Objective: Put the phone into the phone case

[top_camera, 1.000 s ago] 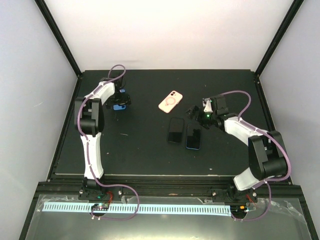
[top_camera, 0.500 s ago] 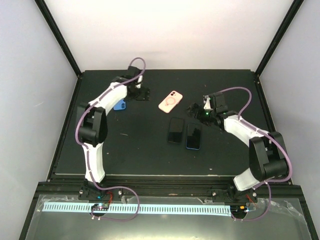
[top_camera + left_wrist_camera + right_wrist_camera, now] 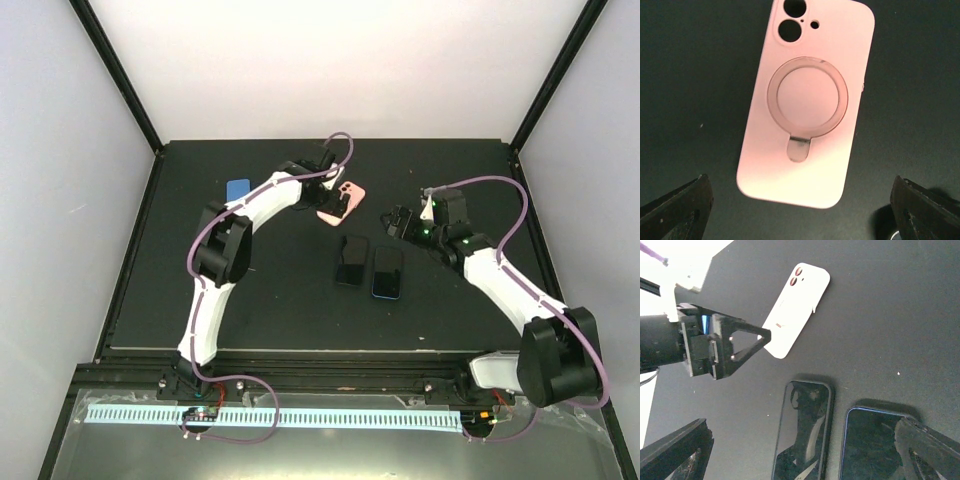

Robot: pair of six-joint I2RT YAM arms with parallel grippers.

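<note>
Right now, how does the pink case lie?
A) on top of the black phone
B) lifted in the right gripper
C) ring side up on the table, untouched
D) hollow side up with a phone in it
C: the left wrist view shows the pink case on the table with its ring facing up, and the open left gripper clear of it.

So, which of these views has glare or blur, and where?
Right wrist view: the phone case is washed out to near white, the upper left corner is blown out, and the middle phone has reflections on its screen. Left wrist view: the case is sharp, the fingers dark and soft.
</note>
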